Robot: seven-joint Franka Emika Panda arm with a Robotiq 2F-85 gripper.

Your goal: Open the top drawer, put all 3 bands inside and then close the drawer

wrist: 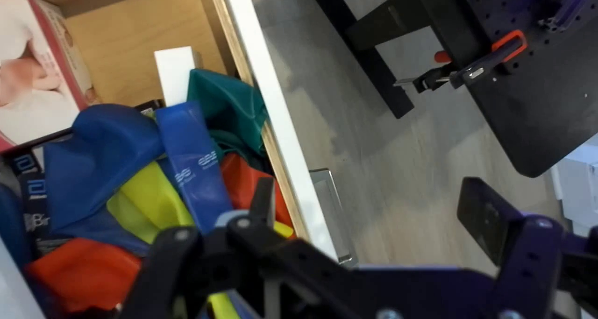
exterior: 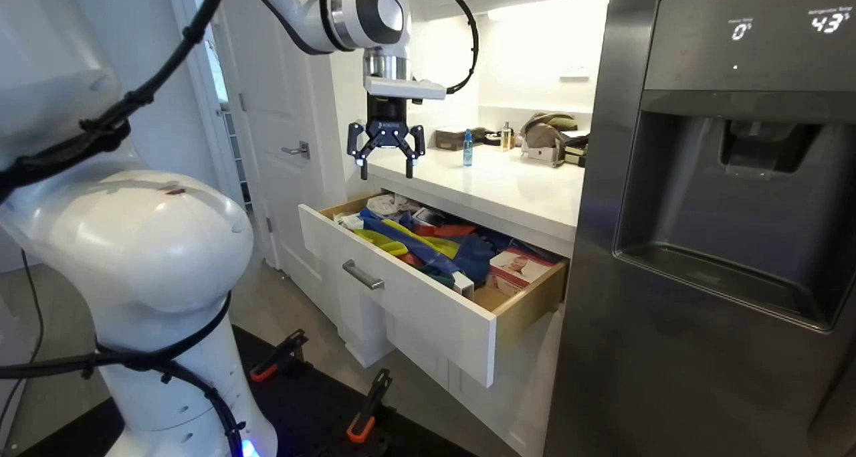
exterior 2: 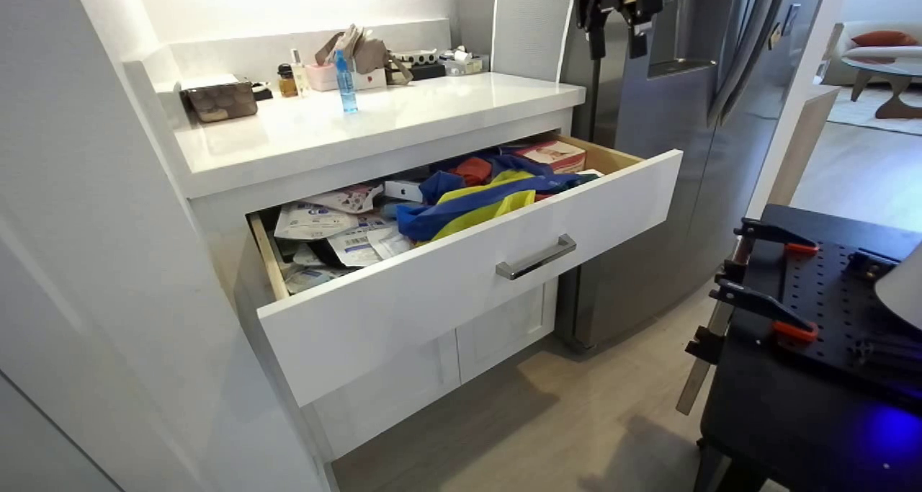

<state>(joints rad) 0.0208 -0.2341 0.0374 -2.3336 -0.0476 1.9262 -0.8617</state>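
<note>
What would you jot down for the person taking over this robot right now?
Jaws: open, holding nothing, raised above the top drawer.
Where: drawer open; a yellow band and red-orange band lie crumpled inside among blue strips.
Done: drawer open, those bands inside; overlaps hide whether all three are there.
Left: check no band is missing, then close the drawer.

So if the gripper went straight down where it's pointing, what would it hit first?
Probably the top drawer's white front panel: in the wrist view its upper edge runs between the fingers of the open gripper. Depth is unclear; it might miss.
</note>
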